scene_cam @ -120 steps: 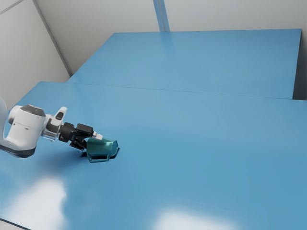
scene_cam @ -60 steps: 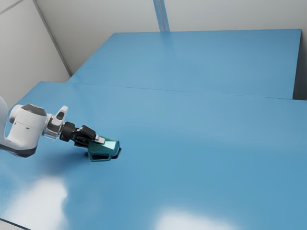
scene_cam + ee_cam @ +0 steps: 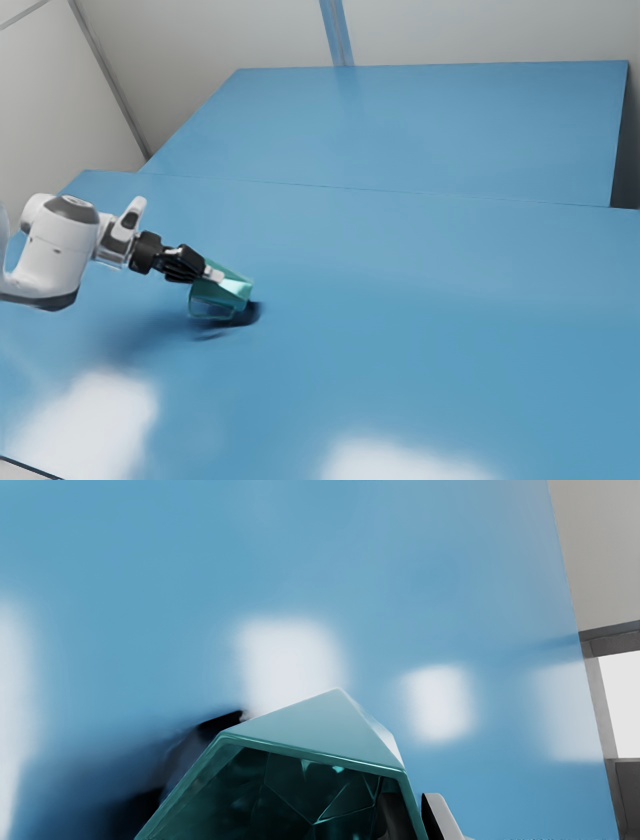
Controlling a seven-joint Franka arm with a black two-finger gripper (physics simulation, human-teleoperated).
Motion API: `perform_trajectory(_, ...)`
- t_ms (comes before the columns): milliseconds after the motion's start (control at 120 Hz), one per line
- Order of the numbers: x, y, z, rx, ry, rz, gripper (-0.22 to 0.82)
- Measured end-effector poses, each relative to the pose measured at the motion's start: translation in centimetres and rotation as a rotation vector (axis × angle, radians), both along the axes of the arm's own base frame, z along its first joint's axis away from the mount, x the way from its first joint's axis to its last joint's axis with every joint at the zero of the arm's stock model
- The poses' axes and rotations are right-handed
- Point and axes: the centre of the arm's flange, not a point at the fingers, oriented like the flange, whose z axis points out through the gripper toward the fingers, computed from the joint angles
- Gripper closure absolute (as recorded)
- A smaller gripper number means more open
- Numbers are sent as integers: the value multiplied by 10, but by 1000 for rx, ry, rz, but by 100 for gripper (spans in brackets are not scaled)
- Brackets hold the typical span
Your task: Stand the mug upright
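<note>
At the exterior view's eight o'clock, we're clamping the tilted mug (image 3: 224, 295) in our gripper (image 3: 214, 275); grasp holding, righting remaining.

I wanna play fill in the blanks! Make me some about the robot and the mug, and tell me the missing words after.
The table is coloured ____.
The gripper pinches the wall of the mug between its ____ fingers.
One finger is ____ the mug, and the other is outside it.

Missing words: blue; two; inside
</note>
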Motion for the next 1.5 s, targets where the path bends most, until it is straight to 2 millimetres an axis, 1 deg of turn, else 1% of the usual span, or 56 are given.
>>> perform_trajectory(117,7,-25,19,38,-28,-66,75)
perform_trajectory(233,16,-48,31,89,-40,-131,75)
perform_trajectory(308,21,-63,51,150,-62,-188,75)
perform_trajectory(383,21,-75,64,217,-65,-248,75)
perform_trajectory(433,20,-76,73,265,-61,-271,75)
perform_trajectory(542,13,-58,86,378,-31,-284,76)
perform_trajectory(600,11,-56,89,437,-8,-301,77)
perform_trajectory(717,10,-71,101,554,17,-352,77)
perform_trajectory(858,7,-82,111,663,40,-357,78)
perform_trajectory(1017,2,-96,116,733,68,-335,78)
perform_trajectory(1167,-4,-106,105,782,92,-297,78)
perform_trajectory(1500,-3,-119,84,822,93,-169,78)
